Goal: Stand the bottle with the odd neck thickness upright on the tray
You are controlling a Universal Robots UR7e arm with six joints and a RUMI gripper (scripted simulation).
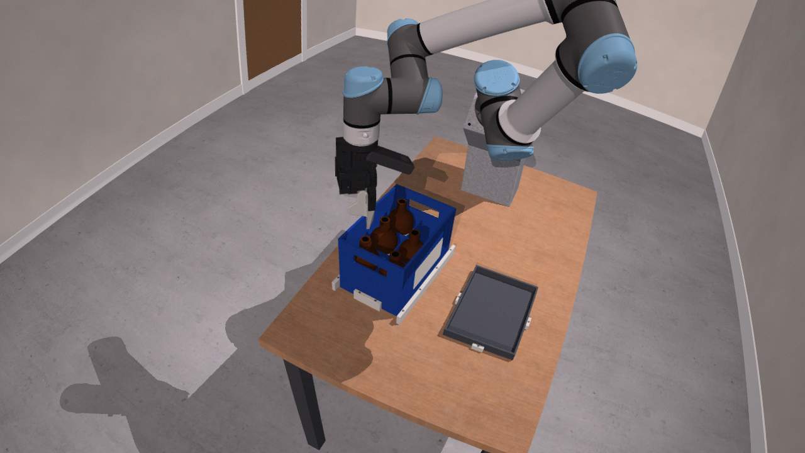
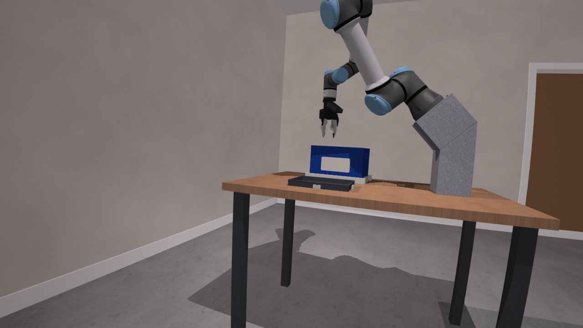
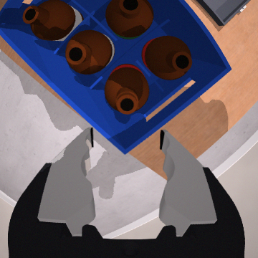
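The blue crate [image 1: 365, 284] [image 2: 315, 165] [image 3: 54, 69] holds five brown bottles, in a row of three away from the tray and a row of two on the tray side. In the wrist view the three are a far bottle [image 3: 55, 21], a middle bottle [image 3: 89, 57] and the nearest bottle [image 3: 126, 84]; the two are one bottle [image 3: 130, 19] and another bottle [image 3: 166, 55]. I cannot tell which neck differs. My gripper [image 1: 363, 220] [image 2: 329, 136] [image 3: 127, 130] is open and empty, above the crate's long side away from the tray. The dark tray [image 1: 489, 307] [image 2: 326, 182] is empty.
White blocks and a white strip [image 1: 424, 285] stand along the crate's foot. Small white blocks [image 1: 477, 348] stand around the tray. The grey arm pedestal [image 1: 489, 180] [image 2: 452, 163] rises from the table beyond the crate. One crate compartment at the pedestal end, on the tray side, holds no bottle.
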